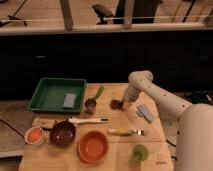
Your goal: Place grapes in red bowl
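Nearest the camera, at the front of the pale wooden table (50,159), sat the glossy, round orange-red bowl (93,146). It had nothing in it. A dark purple bowl (63,133) stood just beside it on one side and a small green cup (140,151) near it on the other.

Behind the red bowl lay a yellow-handled fork (125,132) and a long white-handled utensil (87,120), both crosswise between the bowl and the fruit.

Farther back, the small lumpy bunch of dark reddish-purple grapes (116,104) rested on the table, near a small metal cup (90,105). The bunch looked like a compact clump with no clear long axis.

The white arm's gripper (123,103) was down at table level, right against the bunch on the side away from the metal cup. Whether it had closed on the grapes could not be told, since the wrist hid the contact.

Judged from this layout, the move would turn on one relation. The red bowl lay toward the camera from the gripper and off toward the metal cup's side. A carry would likely need to rise over the two utensils before coming down inside the rim.
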